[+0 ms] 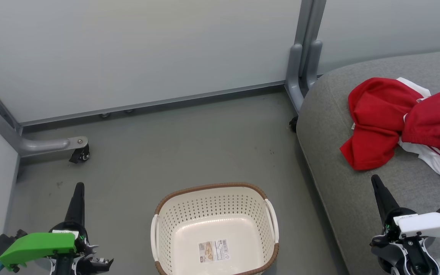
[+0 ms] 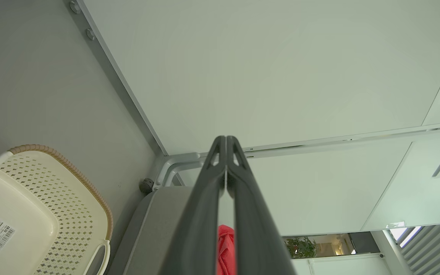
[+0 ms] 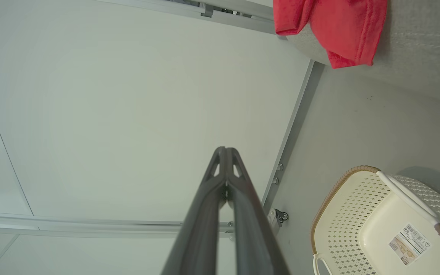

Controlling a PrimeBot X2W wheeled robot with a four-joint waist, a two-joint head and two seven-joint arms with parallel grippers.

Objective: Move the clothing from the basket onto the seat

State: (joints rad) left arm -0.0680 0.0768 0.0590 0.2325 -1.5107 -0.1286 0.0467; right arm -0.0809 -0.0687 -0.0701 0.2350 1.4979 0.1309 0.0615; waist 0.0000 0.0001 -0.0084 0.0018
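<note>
The task is not looking done: red fabric garments [image 1: 395,118] are lying on the grey cushioned seat [image 1: 330,164], cream perforated basket [image 1: 212,204] empty, left claw [image 1: 78,189] and right claw [image 1: 376,181] closed, holding nothing.

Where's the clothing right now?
Head view, right side: the clothing lies bunched on the seat, beyond the right gripper; the basket on the floor holds none.

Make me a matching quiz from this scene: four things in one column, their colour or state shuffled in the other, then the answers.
Column one
1. clothing
2. basket
3. seat
4. left end effector

Column two
A. shut, holding nothing
B. cream, perforated, no clothing inside
C. grey, to the robot's right of the basket
D. red and white, heaped on the seat

Pairs: 1-D, 2-B, 3-C, 4-A
</note>
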